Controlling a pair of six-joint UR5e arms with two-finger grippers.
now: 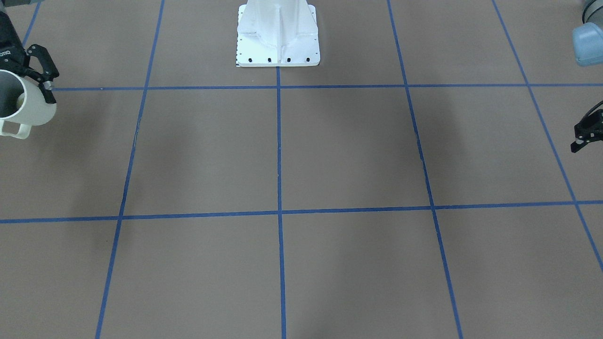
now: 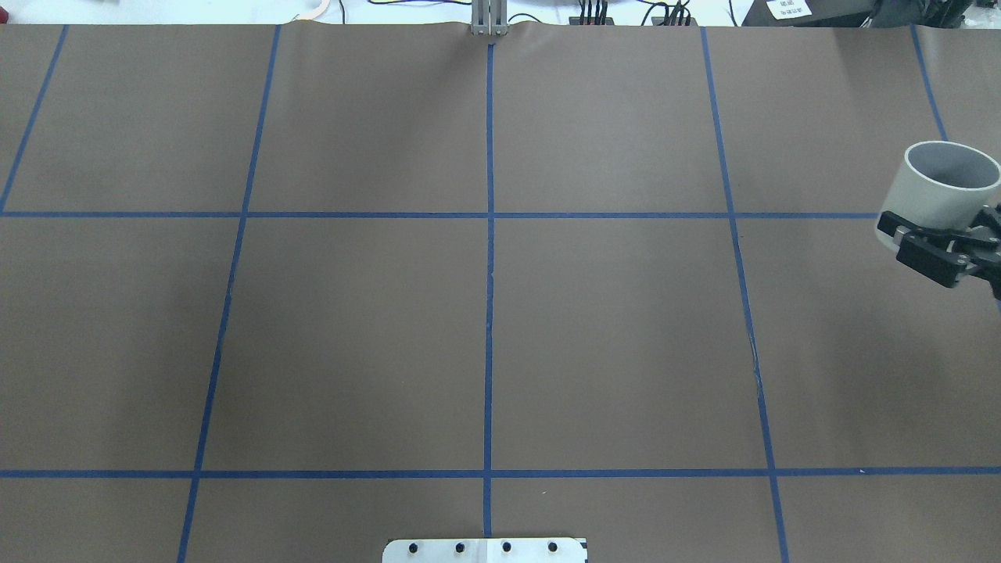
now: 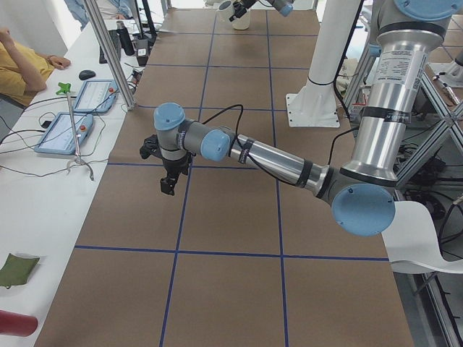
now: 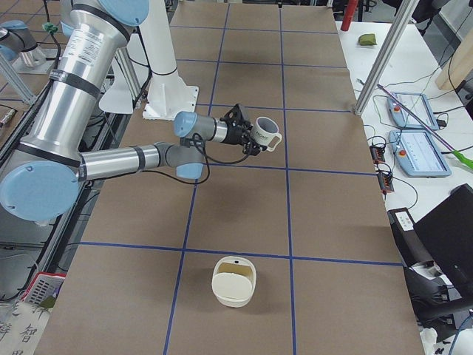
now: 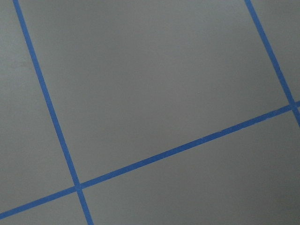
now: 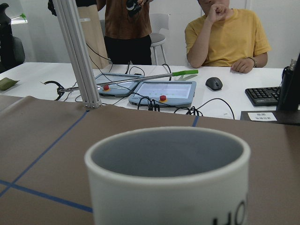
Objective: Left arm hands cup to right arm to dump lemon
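Only the exterior right view takes in the whole hold. There the right arm (image 4: pixel 133 159) reaches low over the table (image 2: pixel 360 336) with its wrist about level. The right gripper (image 4: pixel 251 137) is clamped round the lower body of the cup (image 4: pixel 264 134), which hangs in the air tilted, its mouth turned up and toward the operators' side. That view and the exterior left view also show a cream container (image 4: pixel 235 281) standing on the table nearer the right end, well apart from the cup. The front-facing view adds the handle (image 1: pixel 14 129) on the cup's lower side and a small pale-yellow shape (image 1: pixel 21 100) inside, too small to name. The overhead and right wrist views show only grey inside, and the wrist view shows the letters "HO" (image 6: pixel 229 216). Beyond the cup's rim in that view are a person in a yellow shirt (image 6: pixel 227 35), control tablets (image 6: pixel 164 93) and a keyboard (image 6: pixel 262 95). In the overhead view the cup sits at the right border, and wide brown table crossed by blue tape lines (image 5: pixel 154 157) lies between it and the other arm. The left arm (image 3: pixel 275 160) stretches low across its end of the table, wrist bent down. The left gripper (image 3: pixel 167 185) points at the surface above a tape line and holds nothing; how far its fingers are parted I cannot tell.
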